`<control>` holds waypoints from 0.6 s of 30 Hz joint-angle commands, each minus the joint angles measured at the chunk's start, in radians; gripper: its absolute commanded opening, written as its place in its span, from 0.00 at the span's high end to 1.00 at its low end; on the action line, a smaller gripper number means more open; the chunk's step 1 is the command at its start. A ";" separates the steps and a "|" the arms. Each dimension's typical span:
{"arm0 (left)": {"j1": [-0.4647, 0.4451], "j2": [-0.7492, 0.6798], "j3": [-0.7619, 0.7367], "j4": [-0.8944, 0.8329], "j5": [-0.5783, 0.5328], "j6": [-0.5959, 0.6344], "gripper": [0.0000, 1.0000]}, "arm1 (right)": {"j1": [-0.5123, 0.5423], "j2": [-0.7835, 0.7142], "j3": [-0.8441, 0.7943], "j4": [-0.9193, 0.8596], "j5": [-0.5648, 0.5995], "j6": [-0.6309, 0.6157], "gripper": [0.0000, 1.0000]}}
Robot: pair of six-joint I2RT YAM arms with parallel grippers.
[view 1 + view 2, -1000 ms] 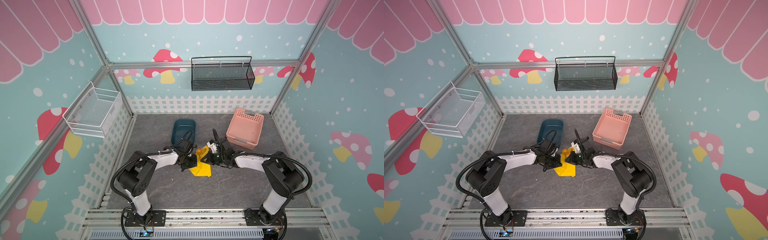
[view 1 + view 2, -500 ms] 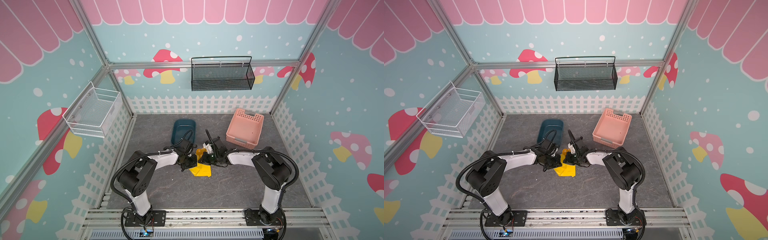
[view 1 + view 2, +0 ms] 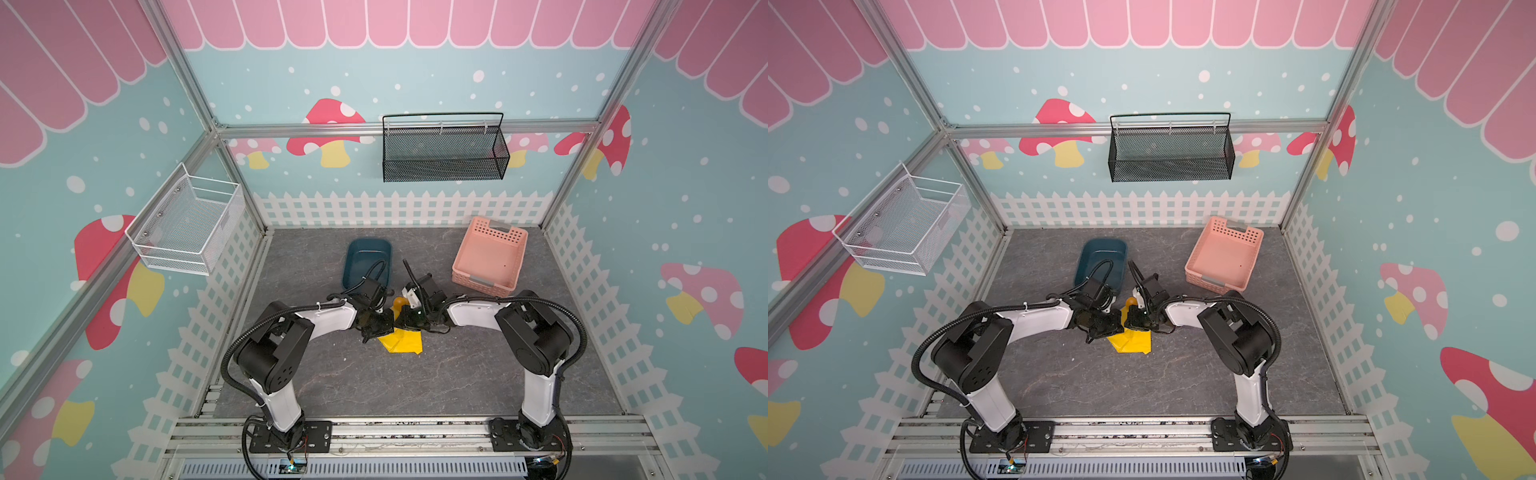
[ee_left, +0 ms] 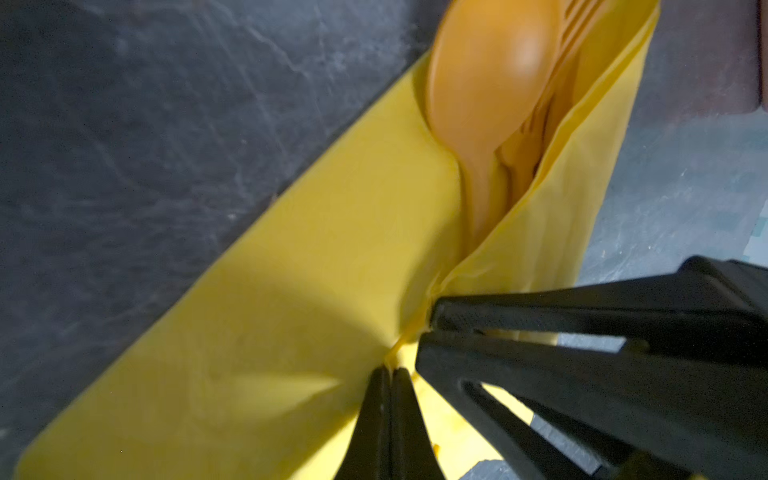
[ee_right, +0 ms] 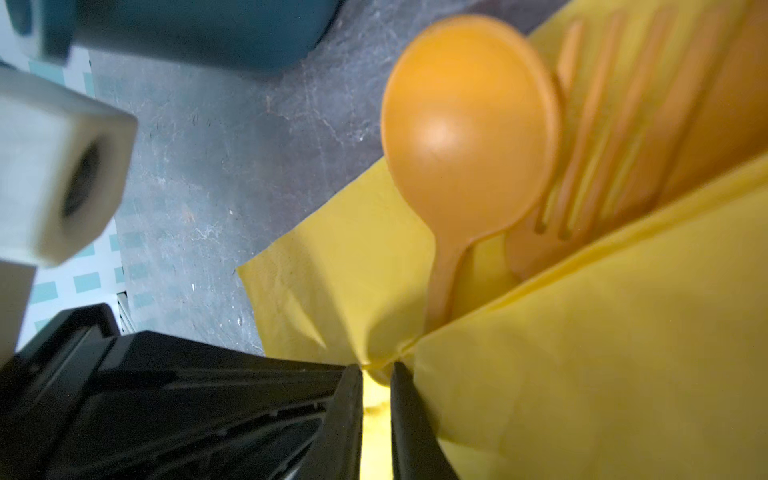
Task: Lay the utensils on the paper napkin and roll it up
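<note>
Left gripper (image 4: 390, 372) clamps one paper napkin (image 4: 291, 291) — right gripper (image 5: 376, 372) slightly parted — folded over one spoon (image 5: 469, 124), two forks (image 5: 590, 166).

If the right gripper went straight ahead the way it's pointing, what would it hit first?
The paper napkin: its gathered fold sits right at the right gripper's tips. Just beyond, probably the spoon's handle.

The left gripper (image 3: 376, 331) and right gripper (image 3: 410, 320) meet at the yellow paper napkin (image 3: 402, 343). An orange spoon (image 3: 400, 301) shows just behind, near the dark blue tub (image 3: 365, 261).
</note>
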 commanded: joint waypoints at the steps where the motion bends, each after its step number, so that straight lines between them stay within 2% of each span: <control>1: 0.003 0.005 -0.025 -0.026 -0.029 0.005 1.00 | 0.008 0.039 0.017 -0.068 0.047 -0.017 0.79; 10: 0.004 0.005 -0.026 -0.025 -0.029 0.002 1.00 | 0.014 0.000 0.051 -0.114 0.058 -0.031 0.76; 18: 0.003 0.005 -0.026 -0.023 -0.031 0.000 1.00 | 0.032 -0.072 0.070 -0.135 0.049 -0.025 0.80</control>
